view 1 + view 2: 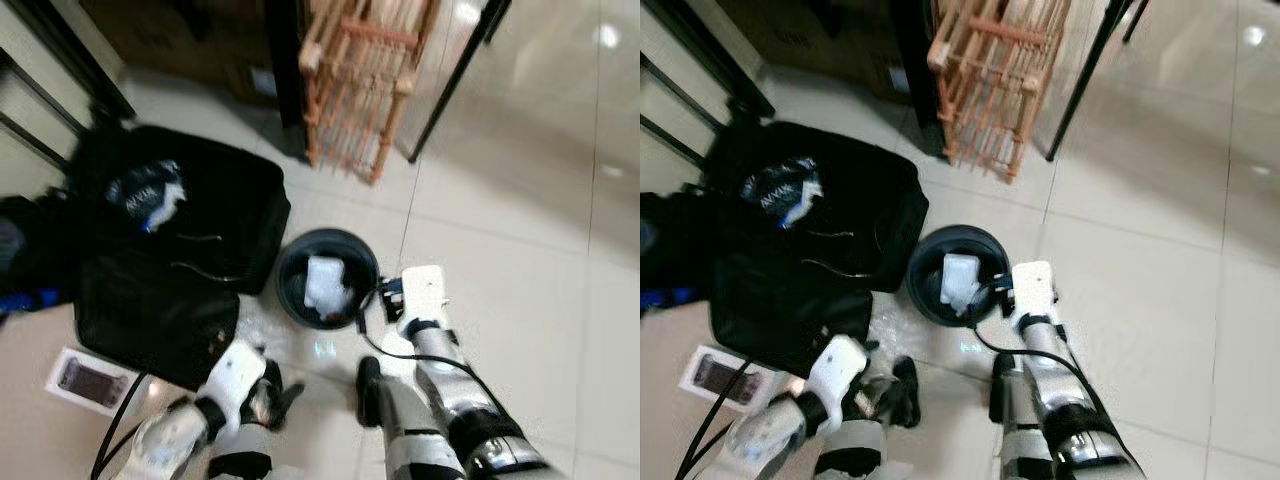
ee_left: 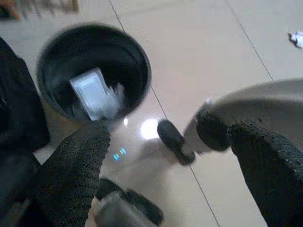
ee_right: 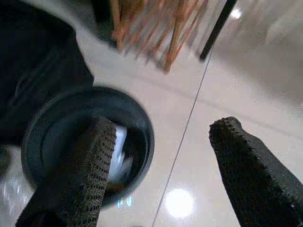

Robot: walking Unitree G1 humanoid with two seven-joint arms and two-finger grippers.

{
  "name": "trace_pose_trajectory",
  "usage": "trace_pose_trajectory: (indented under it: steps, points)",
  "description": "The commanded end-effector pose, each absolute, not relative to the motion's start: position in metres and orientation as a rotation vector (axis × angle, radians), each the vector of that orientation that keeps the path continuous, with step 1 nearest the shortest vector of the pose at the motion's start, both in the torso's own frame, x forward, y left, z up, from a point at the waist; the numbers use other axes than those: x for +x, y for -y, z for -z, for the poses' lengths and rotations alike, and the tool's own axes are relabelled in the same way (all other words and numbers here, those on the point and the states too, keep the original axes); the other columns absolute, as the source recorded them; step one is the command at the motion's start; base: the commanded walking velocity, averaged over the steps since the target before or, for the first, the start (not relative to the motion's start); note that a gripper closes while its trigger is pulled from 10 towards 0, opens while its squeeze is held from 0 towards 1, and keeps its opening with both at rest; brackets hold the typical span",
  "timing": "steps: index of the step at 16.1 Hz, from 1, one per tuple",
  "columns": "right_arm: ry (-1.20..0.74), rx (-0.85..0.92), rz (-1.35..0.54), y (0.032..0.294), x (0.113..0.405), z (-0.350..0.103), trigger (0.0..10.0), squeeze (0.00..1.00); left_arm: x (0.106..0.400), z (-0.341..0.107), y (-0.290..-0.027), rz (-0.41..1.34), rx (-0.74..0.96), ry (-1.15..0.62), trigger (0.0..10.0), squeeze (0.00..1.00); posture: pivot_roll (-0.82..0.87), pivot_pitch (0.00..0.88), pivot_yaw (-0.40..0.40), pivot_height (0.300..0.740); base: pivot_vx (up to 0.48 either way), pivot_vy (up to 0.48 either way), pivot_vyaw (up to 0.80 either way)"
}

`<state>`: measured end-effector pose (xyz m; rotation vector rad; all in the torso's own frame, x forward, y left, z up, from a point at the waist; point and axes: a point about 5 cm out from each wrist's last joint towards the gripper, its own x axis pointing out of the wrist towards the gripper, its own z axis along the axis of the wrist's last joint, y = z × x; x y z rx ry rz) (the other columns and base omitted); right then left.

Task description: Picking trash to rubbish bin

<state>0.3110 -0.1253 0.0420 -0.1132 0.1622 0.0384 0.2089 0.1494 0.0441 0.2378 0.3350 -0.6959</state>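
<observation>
While the white crumpled trash [image 1: 326, 285] lies inside the round black rubbish bin [image 1: 290, 262], treat the drop as done and check it before you move off. It looks like pale paper or plastic wrapping, boxy at the top and creased lower down, and rests against the bin's inner wall, below the rim. From the left wrist view it reads as a flat white packet with a torn edge; anything finer is blurred.

Right gripper [image 3: 165, 165]: the two black fingers stand wide apart with nothing between them, poised just beside the bin's rim on the robot's right. Left gripper [image 2: 170, 156]: fingers likewise spread, nothing held, low over the floor near the bin. My judgement is that the release is complete, so lift the right arm straight up first so that the fingers do not catch the rim and tip the bin.

A small white part of the right gripper shows at the edge of the left wrist view; it is not the next pick.

Surroundings: a large black fabric bag [image 1: 190, 230] sits touching the bin on the robot's left, and a wooden slatted rack [image 1: 360, 80] stands beyond it.
</observation>
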Motion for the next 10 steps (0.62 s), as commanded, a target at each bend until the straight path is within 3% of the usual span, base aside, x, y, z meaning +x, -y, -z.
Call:
trace_pose_trajectory:
  steps: [1, 5, 10]
  points:
    - [-0.198, -0.094, -0.006, 0.133, 0.301, -0.034, 10.0, 0.0, 0.204, -0.036, -0.154, 0.675, 0.238, -0.37, 10.0, 0.0, 0.11, 0.276, 0.04, 0.74, 0.0, 0.0, 0.0]
    - [-0.11, -0.128, 0.011, 0.149, 0.291, -0.058, 10.0, 0.0, 0.223, -0.053, -0.151, 0.616, 0.252, -0.29, 10.0, 0.0, 0.09, 0.204, 0.081, 0.74, 0.0, 0.0, 0.0]
    - [-0.01, -0.16, 0.053, 0.157, 0.268, -0.104, 10.0, 0.0, 0.273, -0.074, -0.144, 0.471, 0.235, -0.154, 10.0, 0.0, -0.02, 0.091, 0.079, 0.74, 0.0, 0.0, 0.0]
